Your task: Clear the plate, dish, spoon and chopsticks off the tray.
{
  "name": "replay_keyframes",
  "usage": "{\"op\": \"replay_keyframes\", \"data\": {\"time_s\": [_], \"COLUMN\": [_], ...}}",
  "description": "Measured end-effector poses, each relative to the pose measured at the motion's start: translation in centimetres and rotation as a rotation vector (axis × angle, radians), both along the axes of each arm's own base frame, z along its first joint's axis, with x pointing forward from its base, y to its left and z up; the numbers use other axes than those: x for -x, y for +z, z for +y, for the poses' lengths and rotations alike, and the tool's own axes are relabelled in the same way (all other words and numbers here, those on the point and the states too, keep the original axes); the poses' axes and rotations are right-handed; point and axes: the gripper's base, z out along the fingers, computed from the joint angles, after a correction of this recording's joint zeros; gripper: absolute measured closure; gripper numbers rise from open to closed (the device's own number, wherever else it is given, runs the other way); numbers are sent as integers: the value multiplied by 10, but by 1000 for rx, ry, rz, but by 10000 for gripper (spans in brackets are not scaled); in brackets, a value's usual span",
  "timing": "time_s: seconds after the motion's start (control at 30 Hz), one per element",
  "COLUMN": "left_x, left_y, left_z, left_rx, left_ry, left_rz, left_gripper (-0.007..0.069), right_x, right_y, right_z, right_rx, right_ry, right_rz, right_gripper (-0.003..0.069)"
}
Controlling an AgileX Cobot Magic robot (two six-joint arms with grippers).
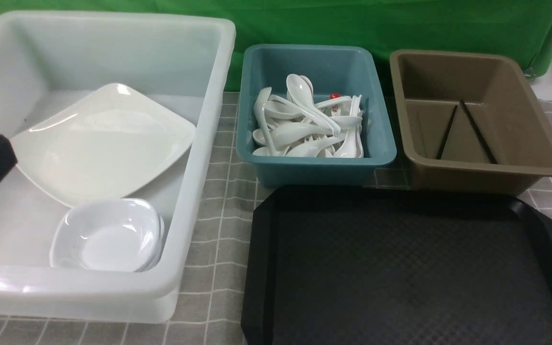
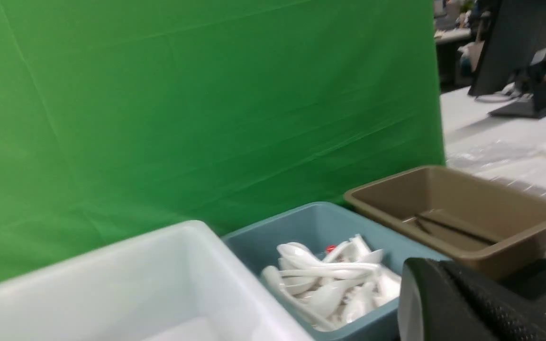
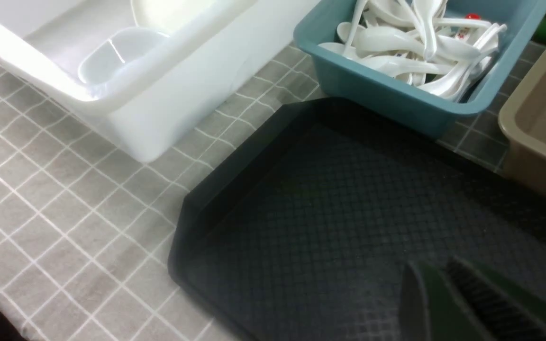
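While both tools (image 2: 443, 303) (image 3: 443, 303) sit pressed together, three tubs (image 1: 314, 163) border the tray (image 1: 400, 268).

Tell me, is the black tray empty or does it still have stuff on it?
Empty. The tray shows only bare textured floor in the front view, as far as the picture reaches.

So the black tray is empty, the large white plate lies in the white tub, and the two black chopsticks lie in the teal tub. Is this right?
One thing is wrong: the two thin black chopsticks lie in the brown plastic tub, not the teal one, as the front view shows. The black textured tray is empty, and the large glossy white plate lies in the white tub.
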Motion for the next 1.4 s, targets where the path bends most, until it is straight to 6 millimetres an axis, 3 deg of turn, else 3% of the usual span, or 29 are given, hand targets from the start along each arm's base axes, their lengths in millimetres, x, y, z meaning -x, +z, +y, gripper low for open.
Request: {"op": "replay_keyframes", "data": {"time_s": [0.37,0.5,0.57,0.7,0.73,0.8,0.83,0.87,0.9,0.93,1.0,1.03,1.13,1.4], "left_x": [0,0,0,0,0,0,0,0,0,0,-1,-1,-1,-1], "left_y": [0,0,0,0,0,0,0,0,0,0,0,0,0,0], "left_z": [1,1,1,1,1,1,1,1,1,1,1,1,1,1], "left_rx": [-57,-60,-60,-60,-60,-60,-60,-60,-61,-61,-61,-61,-61,-62], "left_ry": [13,14,14,14,14,14,14,14,14,14,14,14,14,14], "left_rz": [-27,-28,-28,-28,-28,-28,-28,-28,-29,-29,-28,-28,-28,-28], "left_gripper": [615,615,615,615,615,615,615,615,615,615,615,615,615,615], "right_x": [0,-4,-5,-2,-2,0,3,6,9,11,16,17,19,19], "right_y": [0,0,-5,-34,-66,-81,-110,-119,-143,-142,-185,-195,-205,-203], "right_z": [0,-6,-16,-26,-33,-38,-43,-45,-48,-49,-52,-53,-53,-53], "right_rx": [0,-7,-8,23,15,2,2,2,9,3,21,25,18,5], "right_ry": [-2,-79,-157,-195,-275,-328,-386,-413,-446,-452,-503,-510,-517,-516], "right_rz": [0,-4,-34,-112,-159,-198,-205,-222,-219,-235,-202,-197,-211,-249], "right_gripper": [552,550,613,641,641,641,641,641,641,641,641,641,641,641]}}
